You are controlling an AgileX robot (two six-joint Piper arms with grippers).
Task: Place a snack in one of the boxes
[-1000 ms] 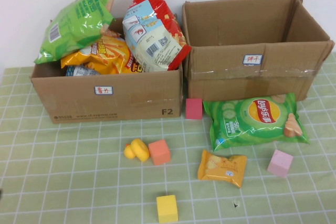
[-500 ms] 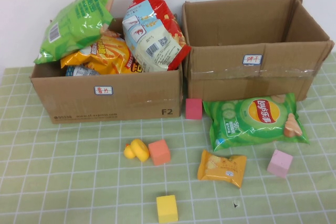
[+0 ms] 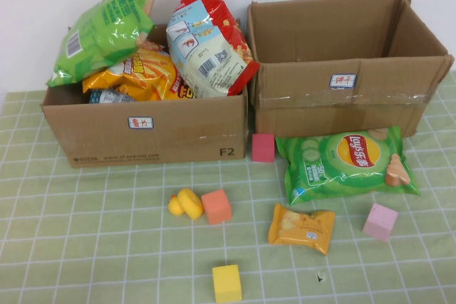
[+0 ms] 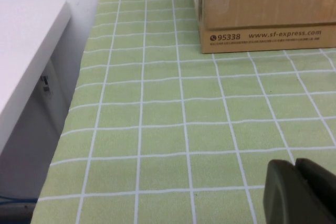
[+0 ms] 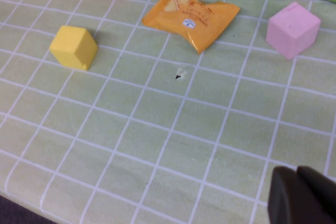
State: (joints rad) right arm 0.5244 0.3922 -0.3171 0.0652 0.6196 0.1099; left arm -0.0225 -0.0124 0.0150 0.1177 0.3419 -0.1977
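Observation:
A green Lay's chip bag [image 3: 345, 164] lies on the table in front of the empty right box [image 3: 342, 62]. A small orange snack packet [image 3: 301, 228] lies nearer me; it also shows in the right wrist view [image 5: 190, 15]. The left box [image 3: 146, 129] is full of chip bags. My left gripper [image 4: 295, 165] is shut and empty above the bare cloth near the table's left edge. My right gripper [image 5: 298, 172] is shut and empty above the cloth, on the near side of the orange packet. Neither gripper shows in the high view.
Loose toys lie on the green checked cloth: a yellow cube [image 3: 226, 283], an orange cube [image 3: 216, 206], a yellow duck [image 3: 186, 203], a pink cube [image 3: 380, 221] and a magenta cube [image 3: 263, 147]. The table's left edge [image 4: 79, 77] drops off beside the left gripper.

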